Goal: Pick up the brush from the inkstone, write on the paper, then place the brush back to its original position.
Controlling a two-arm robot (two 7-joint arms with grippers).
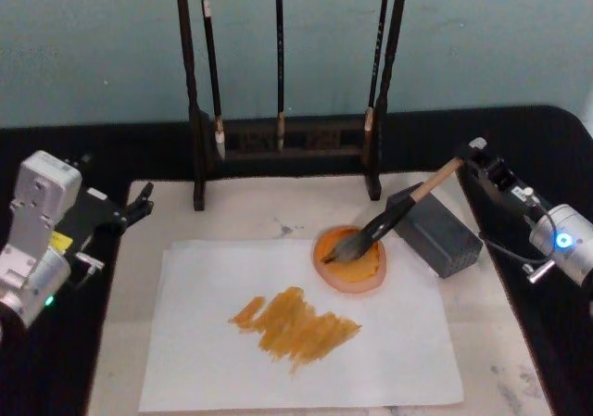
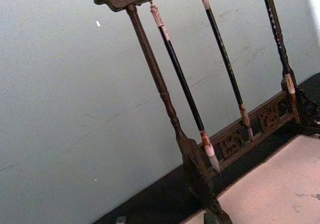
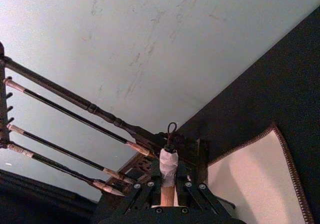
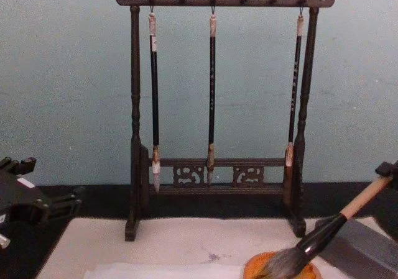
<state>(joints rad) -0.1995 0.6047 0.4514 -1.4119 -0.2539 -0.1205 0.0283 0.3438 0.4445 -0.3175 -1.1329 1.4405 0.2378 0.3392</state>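
Note:
The brush (image 1: 408, 203) slants down from my right gripper (image 1: 463, 161), which is shut on its white-capped end. Its grey bristles sit in a round orange dish (image 1: 357, 268). The shaft passes over the corner of a dark grey block, the inkstone (image 1: 445, 235). In the chest view the brush (image 4: 323, 232) dips into the dish (image 4: 255, 268) beside the inkstone (image 4: 367, 248). The right wrist view shows the brush's cap (image 3: 168, 161) between the fingers of the right gripper (image 3: 169, 186). The paper (image 1: 389, 360) bears orange strokes (image 1: 295, 321). My left gripper (image 1: 139, 205) is open at the mat's far left corner.
A dark wooden rack (image 1: 278, 147) with three slim hanging brushes (image 4: 212, 92) stands at the back of the cream mat (image 1: 491, 342). A black cloth (image 1: 556, 342) covers the table around the mat. A pale blue wall rises behind.

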